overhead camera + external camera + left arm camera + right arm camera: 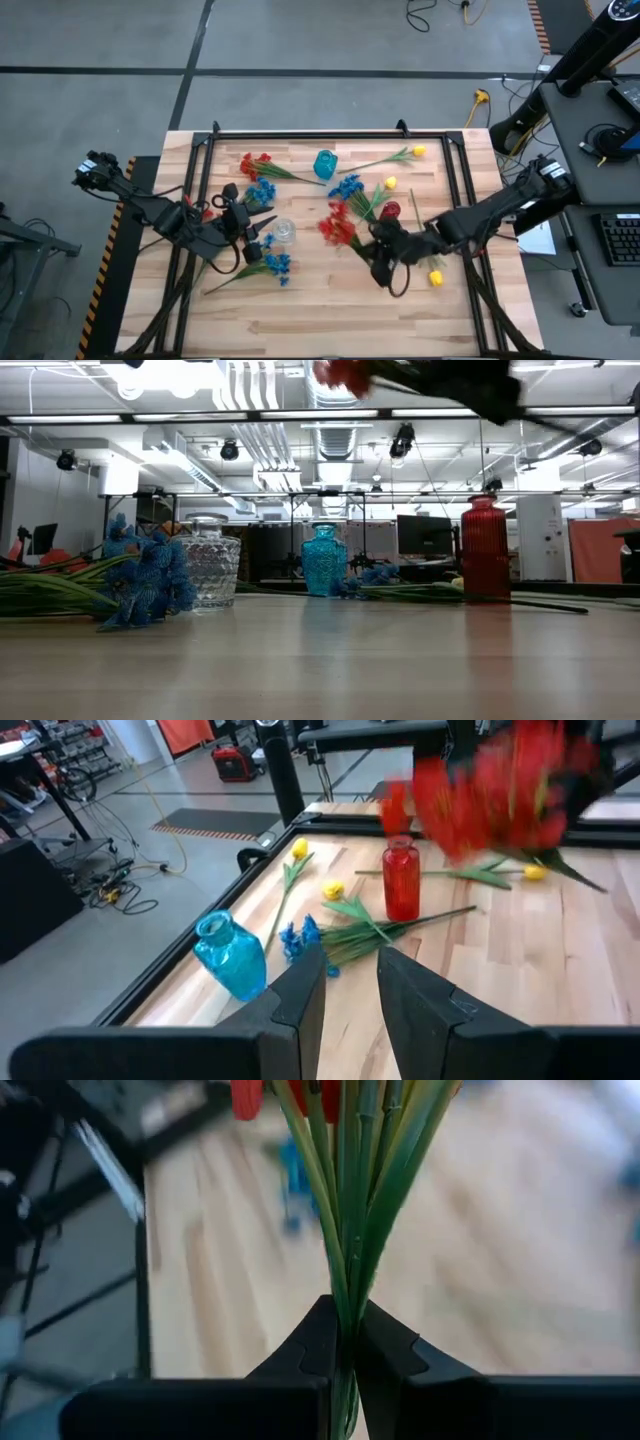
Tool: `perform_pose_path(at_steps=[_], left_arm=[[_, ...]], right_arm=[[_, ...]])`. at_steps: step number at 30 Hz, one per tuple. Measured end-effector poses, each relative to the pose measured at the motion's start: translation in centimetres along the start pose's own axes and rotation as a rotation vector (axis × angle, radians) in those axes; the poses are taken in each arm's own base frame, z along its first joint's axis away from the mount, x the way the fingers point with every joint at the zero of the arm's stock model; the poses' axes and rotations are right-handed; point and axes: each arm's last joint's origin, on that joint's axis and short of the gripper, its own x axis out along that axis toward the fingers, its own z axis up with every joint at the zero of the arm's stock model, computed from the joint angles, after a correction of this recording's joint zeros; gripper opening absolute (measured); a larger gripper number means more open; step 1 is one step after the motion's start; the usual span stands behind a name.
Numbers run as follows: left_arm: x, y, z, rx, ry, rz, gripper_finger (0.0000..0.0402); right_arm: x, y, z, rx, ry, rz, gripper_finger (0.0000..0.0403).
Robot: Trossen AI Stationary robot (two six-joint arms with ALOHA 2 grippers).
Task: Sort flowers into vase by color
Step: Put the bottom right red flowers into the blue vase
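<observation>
My right gripper (368,242) is shut on the green stalks of a red flower (336,228) and holds it in the air above the table, near the red vase (390,211). In the right wrist view the stalks (350,1200) run up from between the closed fingers. The left gripper (258,226) hangs open beside the clear vase (284,232), with nothing in it. A blue vase (325,163) stands farther back. Loose flowers lie around: red (255,163), blue (260,190), blue (276,265), blue (347,187), yellow, yellow (418,151) and yellow (436,278).
A black frame (300,135) edges the wooden table (330,310). Bare wood shows along the front. In the low view the clear vase (212,570), blue vase (323,560) and red vase (485,550) stand in a row, and a blue flower (145,580) lies at the left.
</observation>
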Motion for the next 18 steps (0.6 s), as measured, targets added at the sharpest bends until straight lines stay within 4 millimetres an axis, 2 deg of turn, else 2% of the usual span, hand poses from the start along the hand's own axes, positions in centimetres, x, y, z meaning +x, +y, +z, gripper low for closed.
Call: perform_pose_path(at_steps=[6,13,18], left_arm=[[0.0,0.2,-0.6,-0.006,0.040,0.013,0.0078],[0.0,0.4,-1.0,0.028,0.066,0.041,0.0078],[-0.1,0.6,-1.0,0.058,0.061,0.066,0.0078]], right_arm=[[1.4,-2.2,3.8,-0.195,-0.263,0.001,0.0018],[1.8,-7.0,8.1,-0.324,-0.670,0.048,0.0018],[1.8,-10.3,9.8,-0.396,-0.923,-0.026,0.0018]])
